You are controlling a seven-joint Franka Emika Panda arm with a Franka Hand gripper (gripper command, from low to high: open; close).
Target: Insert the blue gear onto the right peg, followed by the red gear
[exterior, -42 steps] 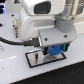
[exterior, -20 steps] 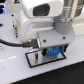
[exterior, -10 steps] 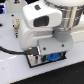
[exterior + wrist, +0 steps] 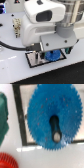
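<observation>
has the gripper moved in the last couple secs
Yes. Against the black-rimmed plate, the gripper has drifted slightly toward the exterior view's right, staying low over the blue gear.

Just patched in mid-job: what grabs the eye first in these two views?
The blue gear fills the wrist view, a dark peg showing through its centre slot over the black-rimmed grey plate. In the exterior view, the bulky white arm looms over that plate. A bit of the red gear peeks in at the wrist view's corner.
</observation>
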